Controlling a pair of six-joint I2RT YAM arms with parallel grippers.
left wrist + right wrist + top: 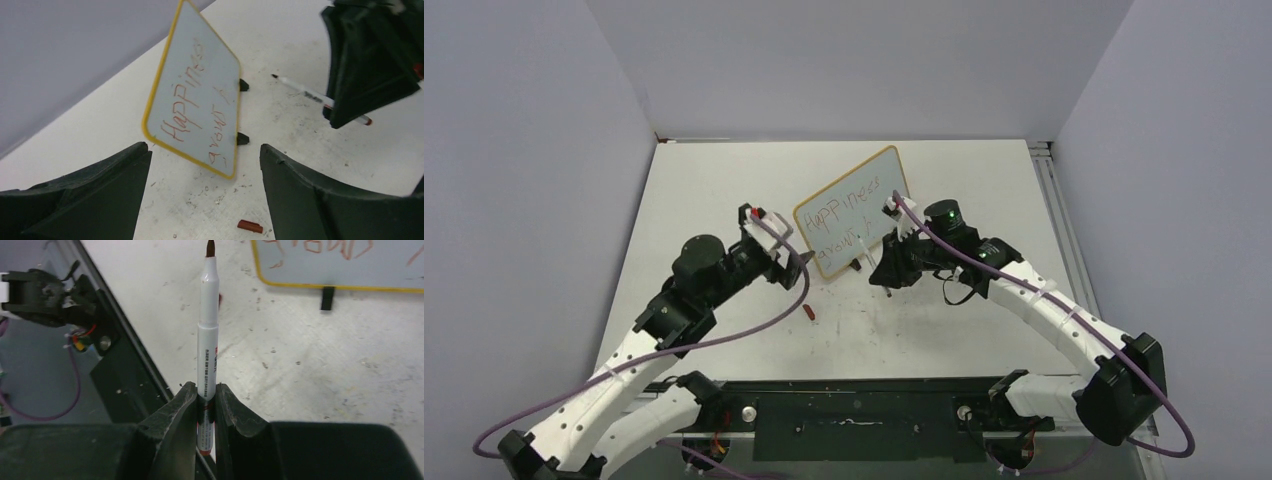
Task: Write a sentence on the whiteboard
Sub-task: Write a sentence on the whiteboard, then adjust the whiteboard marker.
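The whiteboard stands tilted on its black feet in the middle of the table, yellow frame around it. The sentence runs across it in two slanted lines of red lettering. My left gripper is open just off the board's left lower corner, with that corner showing between its fingers. My right gripper is shut on a white marker, its red tip pointing away from the jaws, below the board's lower edge. The left wrist view shows that marker under the right gripper.
A small red marker cap lies on the table near my left gripper. Scuff marks spot the white tabletop. A black mounting plate runs along the near edge, and grey walls close the sides and back.
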